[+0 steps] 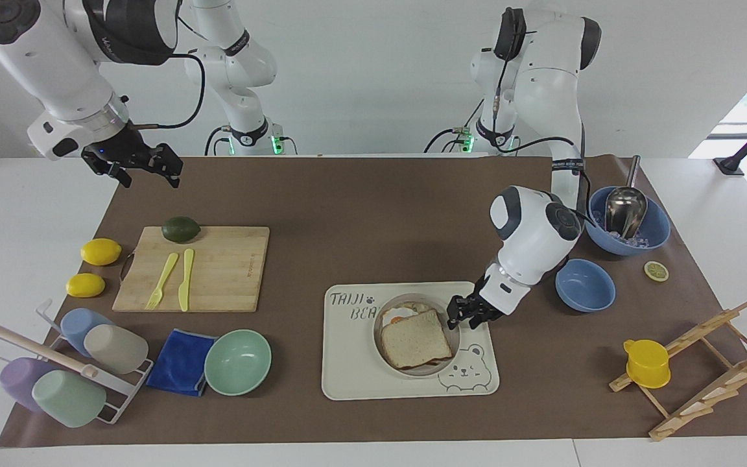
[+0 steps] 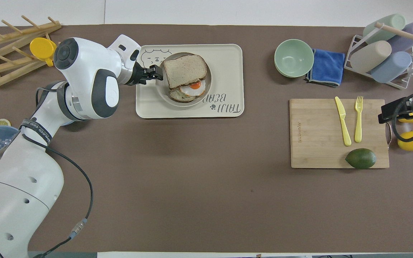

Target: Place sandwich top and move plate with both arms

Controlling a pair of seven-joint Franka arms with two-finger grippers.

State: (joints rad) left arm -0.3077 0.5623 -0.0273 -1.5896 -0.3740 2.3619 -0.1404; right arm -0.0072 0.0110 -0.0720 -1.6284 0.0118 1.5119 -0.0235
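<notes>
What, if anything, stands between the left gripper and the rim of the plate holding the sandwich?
Nothing visible does. The left gripper is at the rim of the plate at its left-arm end, over the bear tray. The sandwich top lies on the egg slice, inside the rim. The right gripper waits, raised near the cutting board.
</notes>
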